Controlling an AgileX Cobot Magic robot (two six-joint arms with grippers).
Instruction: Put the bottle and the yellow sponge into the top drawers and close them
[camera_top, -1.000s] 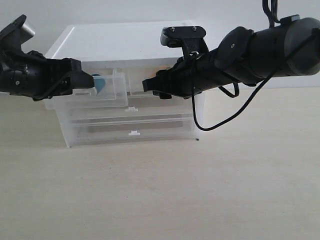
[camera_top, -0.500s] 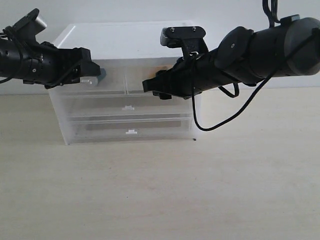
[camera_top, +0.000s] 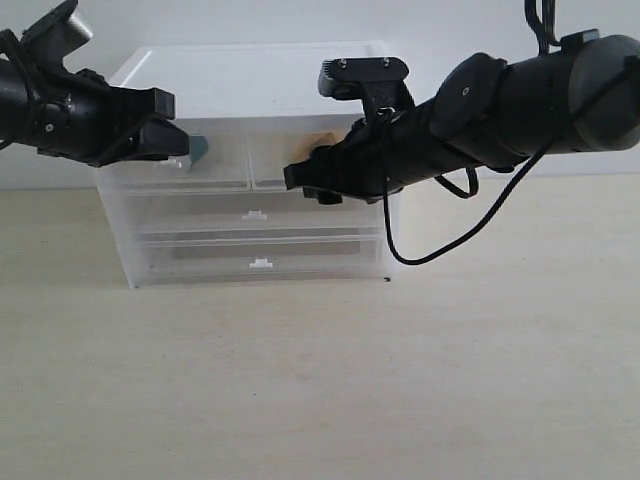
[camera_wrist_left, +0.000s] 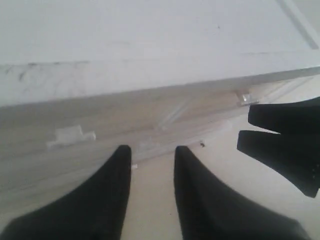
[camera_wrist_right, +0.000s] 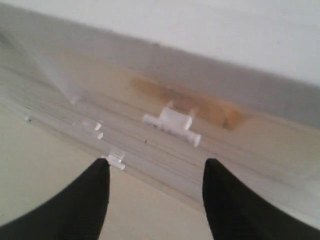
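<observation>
left hand (camera_wrist_left: 152, 148) narrow, empty, at chest (camera_top: 260, 75) front; right hand (camera_wrist_right: 156, 164) wide, empty, facing right drawer (camera_wrist_right: 115, 95) tab (camera_wrist_right: 172, 122); hard off-centre push may skid chest, jam right drawer

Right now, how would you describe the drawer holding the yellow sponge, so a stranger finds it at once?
Find the clear plastic drawer cabinet on the table. Its top row is two half-width drawers; in the exterior view, take the right drawer. Only it shows an orange-yellow patch, the yellow sponge, through its front.

Soft even light, blurred wrist views
</observation>
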